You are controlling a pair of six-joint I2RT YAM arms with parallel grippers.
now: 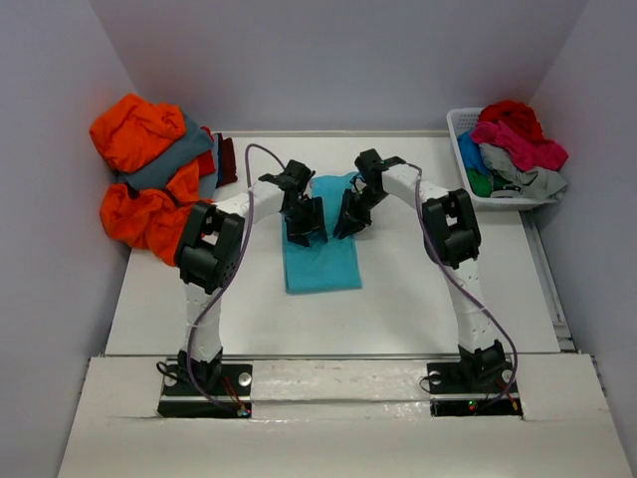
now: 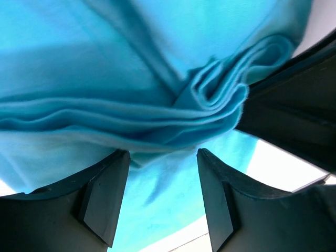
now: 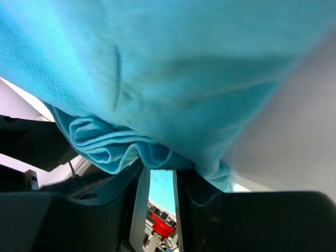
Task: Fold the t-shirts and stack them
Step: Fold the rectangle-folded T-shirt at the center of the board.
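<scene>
A turquoise t-shirt (image 1: 320, 267) lies folded into a long strip at the table's middle. Both grippers are down on its middle part. In the left wrist view my left gripper (image 2: 160, 153) stands open, its fingers (image 2: 105, 194) wide apart, with a bunch of folded layers (image 2: 210, 100) lying across their tips and flat cloth beyond. My right gripper (image 3: 160, 169) has its jaws nearly together, and a fold of the turquoise t-shirt (image 3: 121, 147) is pinched at their tips. From above, the left gripper (image 1: 305, 227) and right gripper (image 1: 350, 217) sit close together over the strip.
A heap of orange t-shirts (image 1: 139, 129) with a slate grey one (image 1: 164, 164) and a maroon one (image 1: 225, 159) lies at the far left. A white basket (image 1: 460, 129) at the far right holds red (image 1: 510, 115), pink (image 1: 518, 144) and green (image 1: 481, 184) shirts.
</scene>
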